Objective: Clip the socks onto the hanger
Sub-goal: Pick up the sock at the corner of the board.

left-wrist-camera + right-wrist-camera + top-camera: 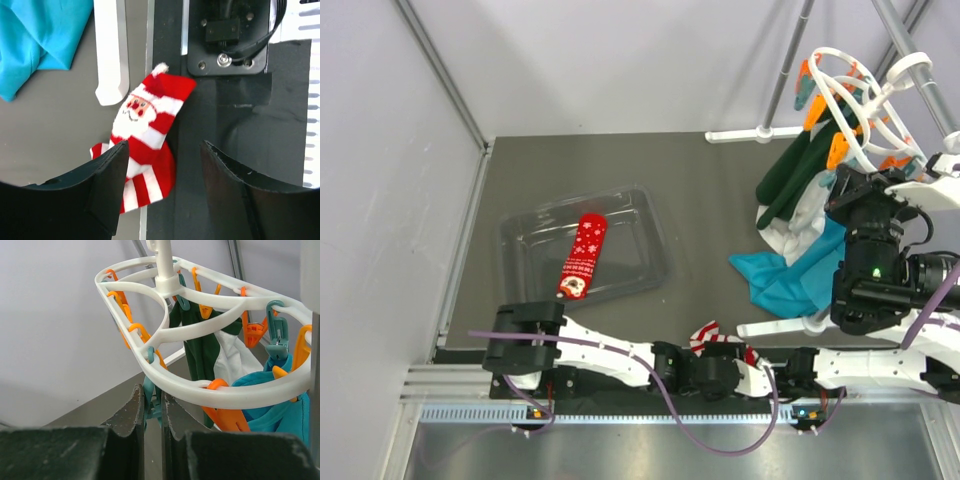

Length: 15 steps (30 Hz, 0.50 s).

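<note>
Presently, left end effector (165,190): jaws spread wide and holding nothing, hanging low over the near edge of the table (700,200).
Left fingers (107,192): the left-hand one overlaps the lower stripes of the striped sock (147,132) in the wrist view; contact cannot be told. The other finger stands apart over the black strip.
Striped sock: lies flat with the Santa face up, partly on the grey table and partly on the black strip along its near edge, just beside a white rack foot (111,55).
Right end effector (152,415): raised to the hanger (210,390), jaws almost together with a teal peg (151,402) pinched between them.
Teal peg: dangles from the hanger's near rim, its lower part hidden between the fingers.
Hanger: white openwork ring, tilted, at the table's far right; orange pegs (252,335) hang around its rim.
On the hanger: a green garment (192,352), a white cloth (231,357) and a teal cloth (272,407) hang down from the pegs, the teal one spilling onto the table.
Snowflake sock (583,257): lies stretched out inside a clear tray (645,215) at the table's left, well apart from both end effectors and from the hanger.
Socks on hanger: neither is clipped.
</note>
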Each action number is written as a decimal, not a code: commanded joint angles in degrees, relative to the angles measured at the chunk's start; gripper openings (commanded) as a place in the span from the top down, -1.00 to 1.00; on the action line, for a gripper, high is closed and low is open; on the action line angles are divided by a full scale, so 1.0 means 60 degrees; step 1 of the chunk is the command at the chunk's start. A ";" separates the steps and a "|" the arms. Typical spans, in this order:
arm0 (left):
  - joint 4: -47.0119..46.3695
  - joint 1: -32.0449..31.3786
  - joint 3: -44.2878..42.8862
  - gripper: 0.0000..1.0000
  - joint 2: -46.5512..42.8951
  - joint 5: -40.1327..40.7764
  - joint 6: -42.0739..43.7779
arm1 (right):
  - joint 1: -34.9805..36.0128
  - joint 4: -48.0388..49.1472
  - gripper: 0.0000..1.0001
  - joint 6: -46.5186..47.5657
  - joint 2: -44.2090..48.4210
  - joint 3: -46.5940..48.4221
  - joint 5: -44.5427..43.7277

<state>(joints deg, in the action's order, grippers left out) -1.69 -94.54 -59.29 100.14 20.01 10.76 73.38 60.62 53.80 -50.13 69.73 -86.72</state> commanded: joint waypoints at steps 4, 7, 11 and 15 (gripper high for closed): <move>-0.0492 -0.0049 -0.0724 -0.28 0.0829 0.0532 0.0270 | 0.0118 -0.0011 1.00 -0.0075 -0.0127 0.0170 -0.1997; -0.0801 -0.0019 -0.0812 -0.20 0.1254 0.0795 0.0373 | 0.0132 -0.0011 1.00 -0.0090 -0.0127 0.0155 -0.1997; -0.1035 0.0053 -0.0900 0.22 0.1665 0.1162 0.0433 | 0.0118 -0.0025 1.00 -0.0031 -0.0171 0.0184 -0.1983; -0.1343 0.0331 -0.0477 0.65 0.1168 0.1060 0.0024 | 0.0132 -0.0025 1.00 -0.0031 -0.0127 0.0155 -0.1997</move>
<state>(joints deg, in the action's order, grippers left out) -4.45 -93.91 -62.63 110.48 25.04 11.99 73.38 60.62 53.80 -50.74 69.73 -86.70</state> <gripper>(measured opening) 0.221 0.076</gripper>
